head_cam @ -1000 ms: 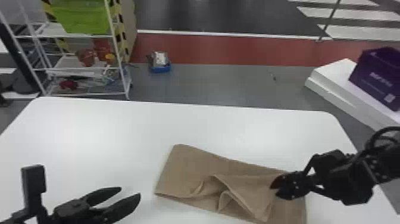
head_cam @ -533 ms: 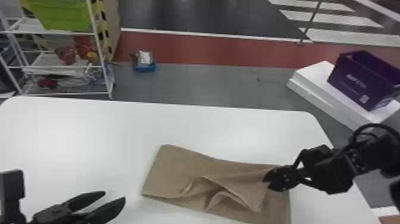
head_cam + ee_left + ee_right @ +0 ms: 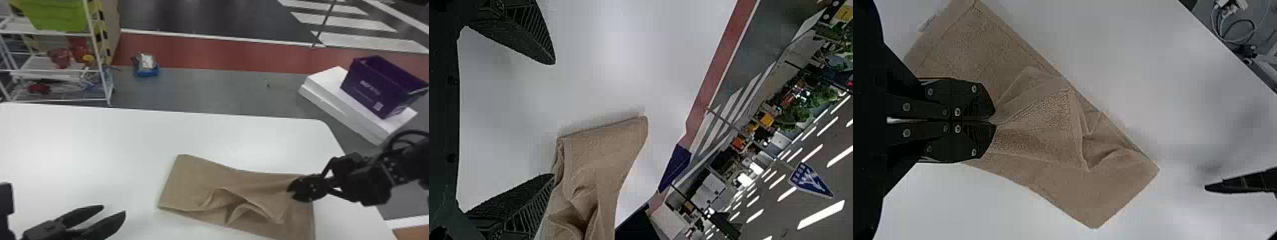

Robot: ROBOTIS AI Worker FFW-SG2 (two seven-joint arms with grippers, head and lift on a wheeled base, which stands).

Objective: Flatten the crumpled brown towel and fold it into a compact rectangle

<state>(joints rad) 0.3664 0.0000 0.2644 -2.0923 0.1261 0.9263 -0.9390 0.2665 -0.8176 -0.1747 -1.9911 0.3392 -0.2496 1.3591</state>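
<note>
Took the white table [image 3: 95, 143] as landmark. Found the brown towel [image 3: 204, 175] on the table's near side, right of its middle: apparently doubled into a strip, but rucked in the upper layer, with a loose corner [image 3: 277, 218] turned toward the table's near edge. Noted right gripper [image 3: 995, 120] near the table's right edge, pressed together on a gathered pinch of that upper layer. Noted left gripper [image 3: 114, 210] above the table's near left part, fingers spread, holding nothing, apart from the cloth.

Judge step as smoothing; compact rectangle yet to be made. Expect light, soft, limp cloth with a nap: little slip in a pinch, no breakage, but ready bunching. Grip thinly at hem or corner, not mid-ruck. Suggest taking the loose corner and drawing it low toward the table's near edge. Watch for dragging the bottom layer along, or folding creases in too soon.
</note>
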